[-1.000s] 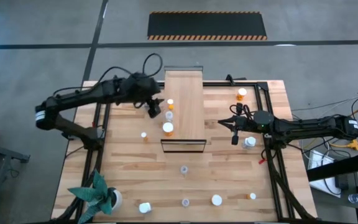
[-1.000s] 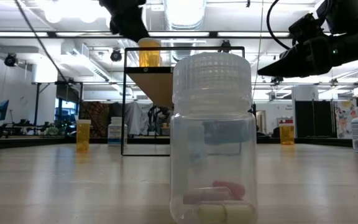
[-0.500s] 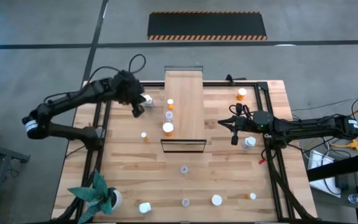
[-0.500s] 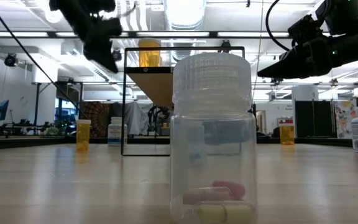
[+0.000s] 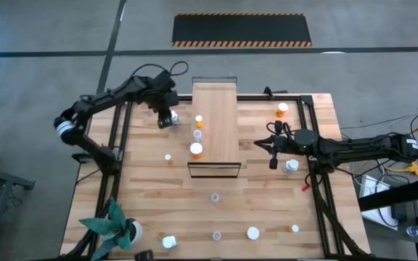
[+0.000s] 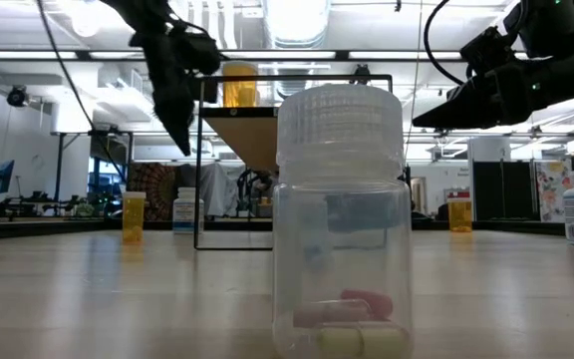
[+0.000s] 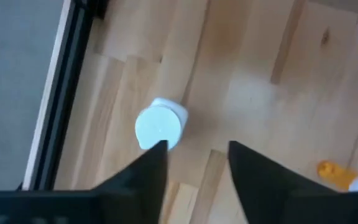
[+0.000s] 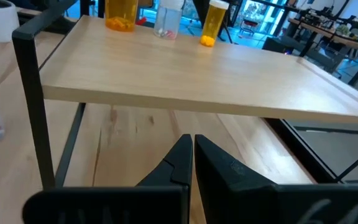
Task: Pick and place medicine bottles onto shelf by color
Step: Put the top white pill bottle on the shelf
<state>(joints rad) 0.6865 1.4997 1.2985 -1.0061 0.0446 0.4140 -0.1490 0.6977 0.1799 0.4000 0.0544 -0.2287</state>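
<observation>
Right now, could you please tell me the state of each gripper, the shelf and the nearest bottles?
left gripper: open, over the white bottle, not gripping it.
white bottle: upright on the table, capped.
right gripper: shut, empty, beside the shelf.
shelf: carries three bottles, all upright.
clear bottle: upright, capped, capsules inside.

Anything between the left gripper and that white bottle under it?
Nothing: in the left wrist view, only bare table separates the open left gripper from the white bottle.
</observation>
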